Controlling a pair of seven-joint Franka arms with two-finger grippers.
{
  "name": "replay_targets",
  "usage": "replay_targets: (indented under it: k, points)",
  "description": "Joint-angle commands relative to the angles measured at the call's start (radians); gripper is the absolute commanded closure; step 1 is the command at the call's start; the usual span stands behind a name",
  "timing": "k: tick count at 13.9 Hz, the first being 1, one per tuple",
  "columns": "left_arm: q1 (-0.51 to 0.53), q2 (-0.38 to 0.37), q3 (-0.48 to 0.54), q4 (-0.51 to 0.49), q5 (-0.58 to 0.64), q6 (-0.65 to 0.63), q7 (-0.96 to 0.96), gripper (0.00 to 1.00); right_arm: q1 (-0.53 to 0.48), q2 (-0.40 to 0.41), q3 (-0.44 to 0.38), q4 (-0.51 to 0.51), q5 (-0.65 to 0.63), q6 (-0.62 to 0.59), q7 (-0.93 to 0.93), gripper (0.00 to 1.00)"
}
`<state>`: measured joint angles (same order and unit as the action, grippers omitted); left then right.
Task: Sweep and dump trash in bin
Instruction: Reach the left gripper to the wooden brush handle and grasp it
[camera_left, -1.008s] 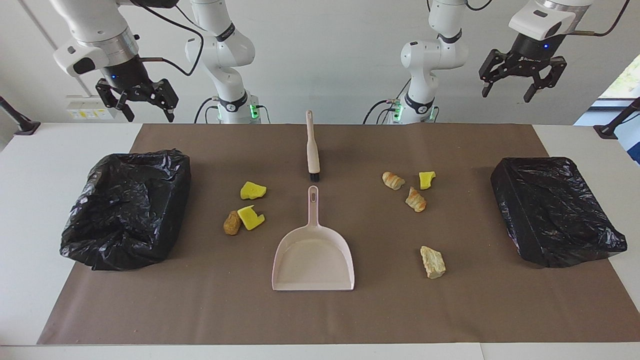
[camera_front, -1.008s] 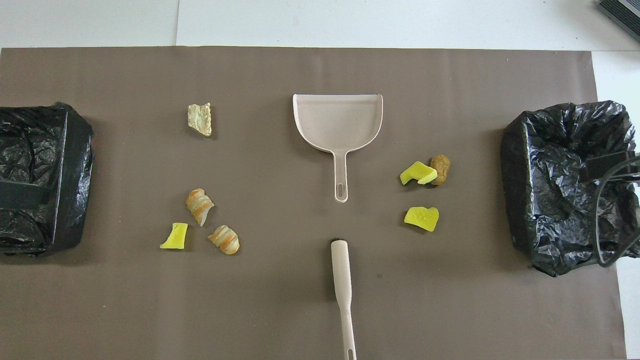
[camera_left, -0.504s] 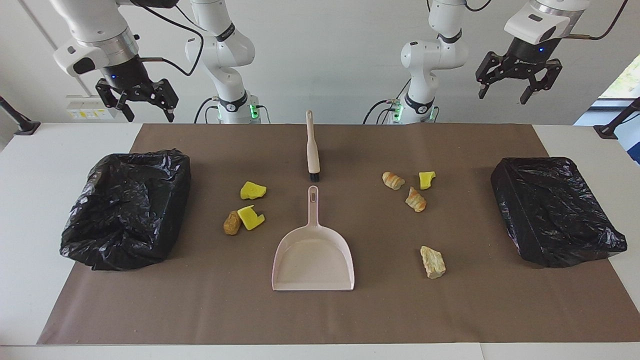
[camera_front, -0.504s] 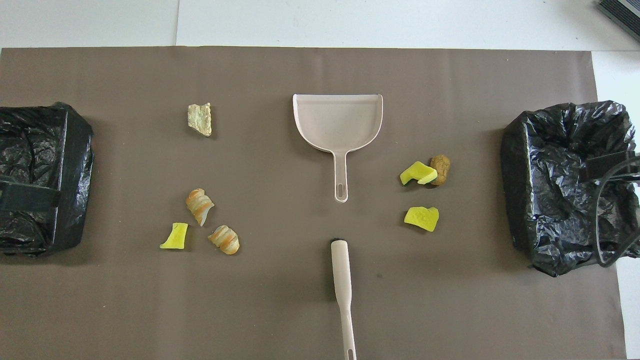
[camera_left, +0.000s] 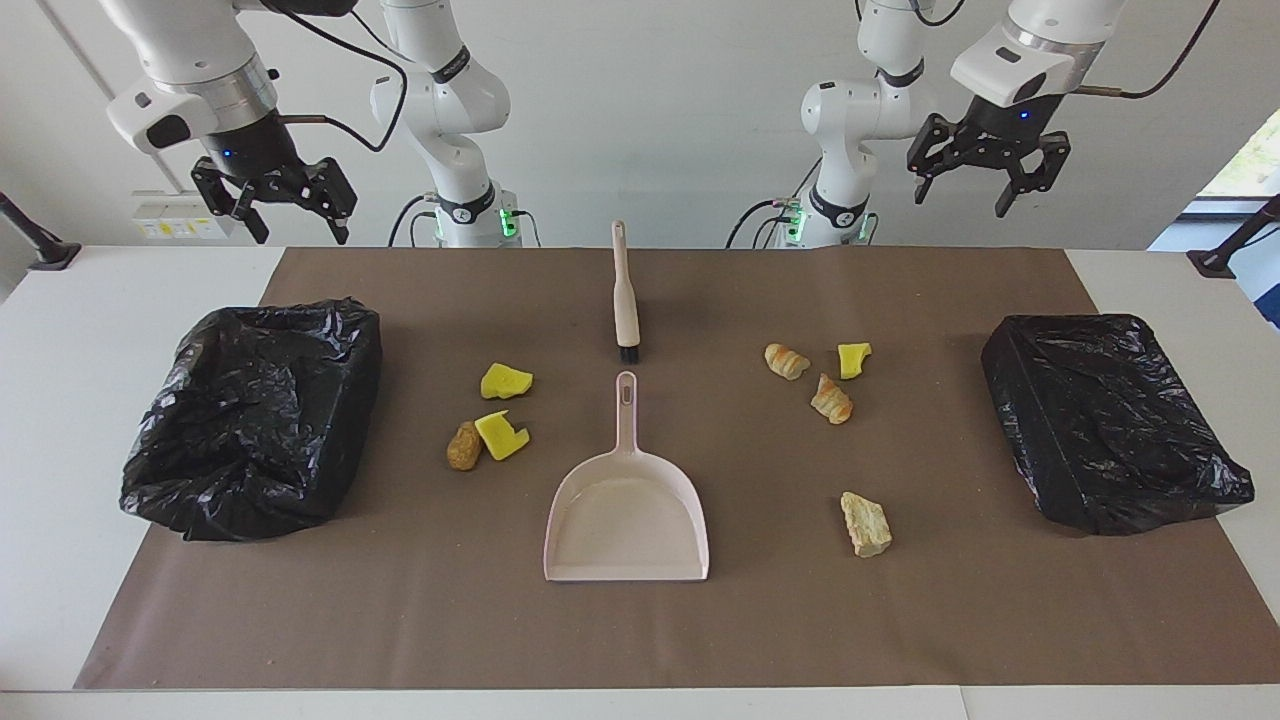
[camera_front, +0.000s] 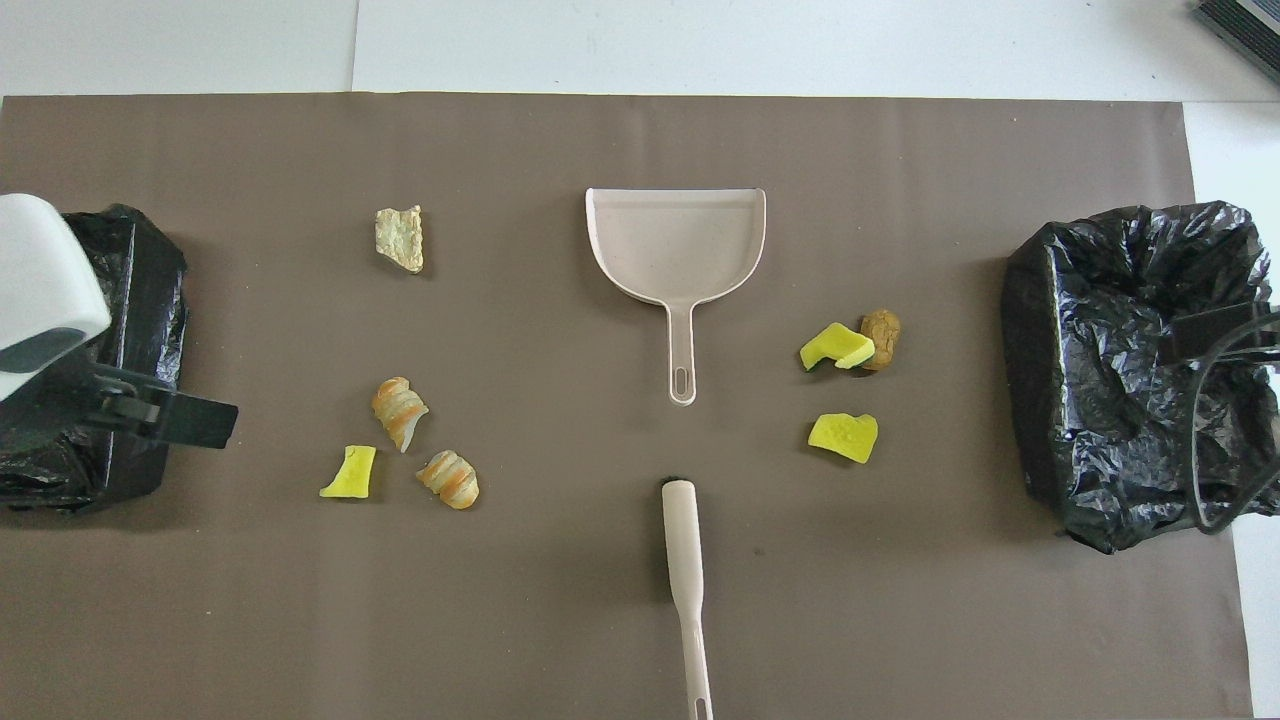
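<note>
Below our left gripper (camera_left: 982, 178), which hangs empty with its jaws spread high over the mat's edge at that arm's end, lie four pieces of trash: a yellow sponge chunk (camera_left: 853, 359), two striped croissant-like lumps (camera_left: 787, 361) (camera_left: 832, 400) and a pale bread-like lump (camera_left: 866, 523). Our right gripper (camera_left: 277, 200) waits, also spread and empty, above the crumpled black-lined bin (camera_left: 255, 415) at its end, with two yellow sponge chunks (camera_left: 506, 381) (camera_left: 500, 434) and one brown lump (camera_left: 463, 446) between that bin and the pale pink plastic dustpan (camera_left: 627, 516). We count seven pieces, two bins, the second (camera_left: 1110, 420) below and outward of the left gripper, one dustpan and one pale pink brush (camera_left: 625, 295). To start well, we judge each gripper should descend squarely on a handle, brush and pan apart, gripping mid-handle so neither tool twists.
</note>
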<state>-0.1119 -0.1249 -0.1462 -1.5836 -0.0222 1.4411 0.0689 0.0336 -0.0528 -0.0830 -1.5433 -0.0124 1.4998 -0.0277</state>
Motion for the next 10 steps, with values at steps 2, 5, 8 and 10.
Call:
replay_targets:
  k: [2,5,8,10]
  points:
    - [-0.095,-0.081,0.013,-0.192,-0.039,0.113,-0.066,0.0,-0.006,-0.012,0.008,-0.015,0.003,0.008,0.011,0.0]
    - [-0.21,-0.093,0.013,-0.295,-0.044,0.168,-0.191,0.0,-0.006,-0.012,0.008,-0.015,0.003,0.008,0.011,0.0]
    - [-0.322,-0.111,0.013,-0.406,-0.045,0.284,-0.331,0.0,-0.006,-0.012,0.008,-0.015,0.003,0.008,0.011,0.0]
    - [-0.397,-0.114,0.013,-0.453,-0.045,0.344,-0.415,0.0,-0.006,-0.012,0.008,-0.015,0.003,0.008,0.011,0.0]
